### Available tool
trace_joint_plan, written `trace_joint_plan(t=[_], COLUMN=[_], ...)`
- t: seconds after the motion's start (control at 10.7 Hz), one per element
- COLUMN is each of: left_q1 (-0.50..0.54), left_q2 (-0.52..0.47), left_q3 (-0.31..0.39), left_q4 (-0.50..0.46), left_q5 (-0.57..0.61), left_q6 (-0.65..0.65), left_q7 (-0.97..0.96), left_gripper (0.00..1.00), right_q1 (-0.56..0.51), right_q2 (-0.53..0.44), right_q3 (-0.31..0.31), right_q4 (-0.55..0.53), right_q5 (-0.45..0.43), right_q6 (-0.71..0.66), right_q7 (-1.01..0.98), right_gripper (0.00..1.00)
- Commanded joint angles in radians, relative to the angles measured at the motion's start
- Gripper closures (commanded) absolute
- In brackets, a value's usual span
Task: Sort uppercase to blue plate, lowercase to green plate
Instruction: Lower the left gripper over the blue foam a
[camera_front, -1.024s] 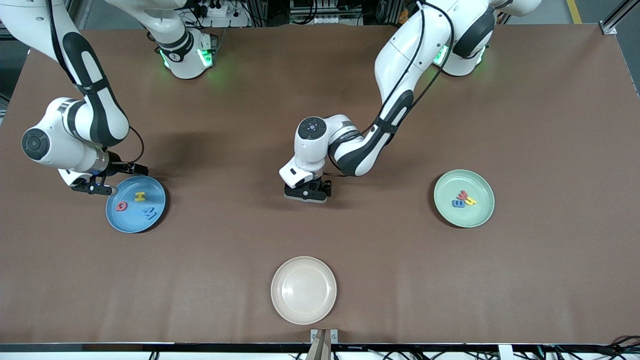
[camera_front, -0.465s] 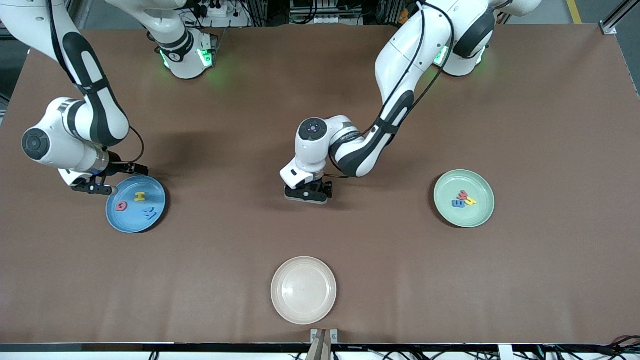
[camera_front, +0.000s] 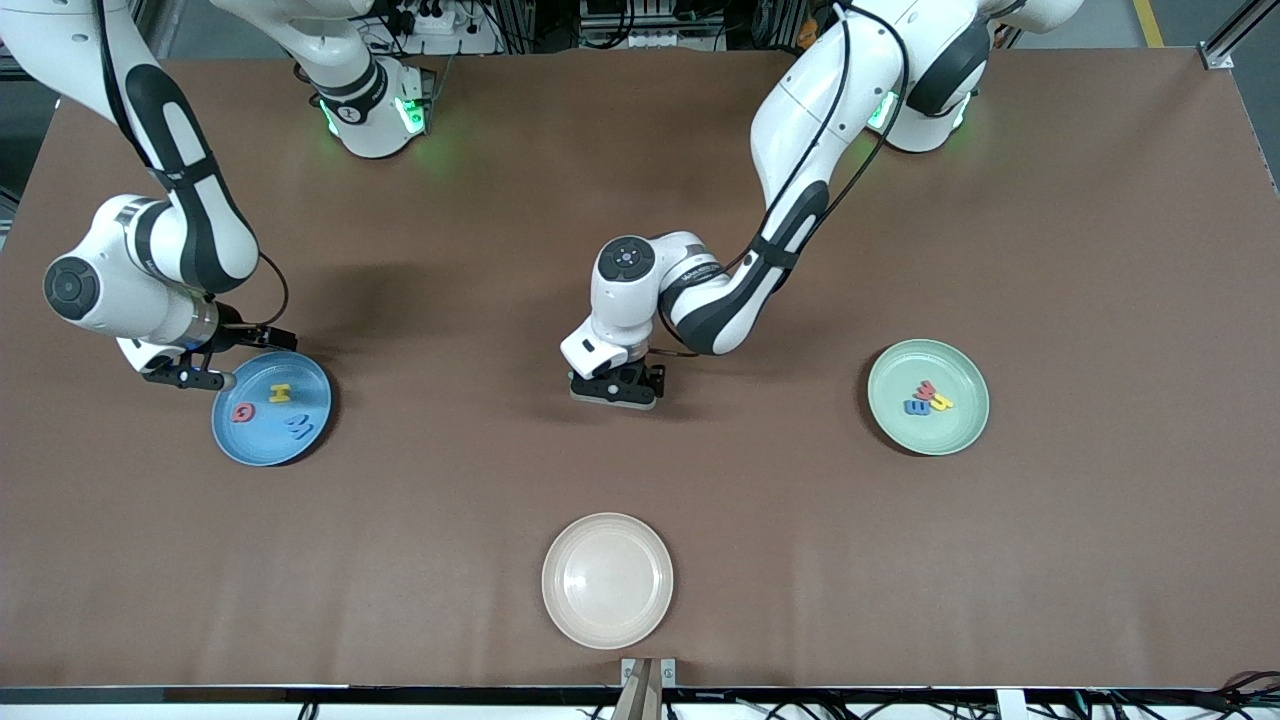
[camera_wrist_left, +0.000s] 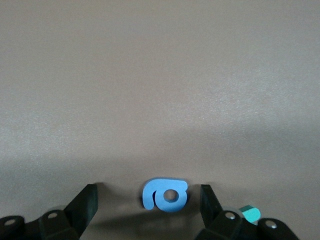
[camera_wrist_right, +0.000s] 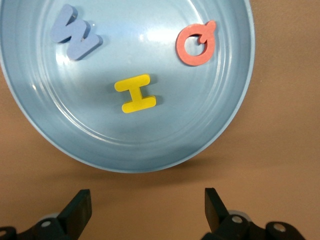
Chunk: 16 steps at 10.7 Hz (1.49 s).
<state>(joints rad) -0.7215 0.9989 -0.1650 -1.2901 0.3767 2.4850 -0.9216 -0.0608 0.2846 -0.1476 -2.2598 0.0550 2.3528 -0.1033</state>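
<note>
Left end effector (camera_wrist_left: 148, 212) is sitting low at desk (camera_front: 700, 500) center, fingers spread and straddling the blue a (camera_wrist_left: 165, 195), not yet clamped; teal R (camera_wrist_left: 249, 214) is just beside one finger. Right end effector (camera_wrist_right: 145, 205) is waiting released at the blue plate's (camera_front: 230, 440) 10 o'clock rim, plate holding Q (camera_wrist_right: 195, 43), H (camera_wrist_right: 135, 93), W (camera_wrist_right: 76, 38). Green plate (camera_front: 960, 430) is carrying three lowercase (camera_front: 926, 398).

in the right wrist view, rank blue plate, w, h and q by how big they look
1. blue plate, by far the largest
2. blue W and red Q: look about alike, so not ranked apart
3. yellow H, slightly smaller
</note>
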Motion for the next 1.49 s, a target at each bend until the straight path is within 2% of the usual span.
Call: trace_joint_plan(t=[0.0,0.28,1.4], left_q1=[-0.01,-0.01,-0.012], left_q2=[0.015,0.015,0.014], left_q3=[0.013,0.015,0.021], left_q4=[0.015,0.012,0.011], left_q5=[0.025,0.028,0.048], left_q6=[0.002,0.002,-0.032], left_q7=[0.015,0.027,0.036], left_gripper=[0.18,0.2,0.43], right_q1=[-0.01,-0.01,-0.008], right_q2=[-0.024,-0.024,-0.021], right_q3=[0.007,0.007,0.007], right_q4=[-0.024,-0.023,-0.02], right_q5=[0.006,0.006,0.003], right_q6=[0.011,0.011,0.011], right_q7=[-0.016,-0.015,-0.021], right_gripper=[0.0,0.0,0.0])
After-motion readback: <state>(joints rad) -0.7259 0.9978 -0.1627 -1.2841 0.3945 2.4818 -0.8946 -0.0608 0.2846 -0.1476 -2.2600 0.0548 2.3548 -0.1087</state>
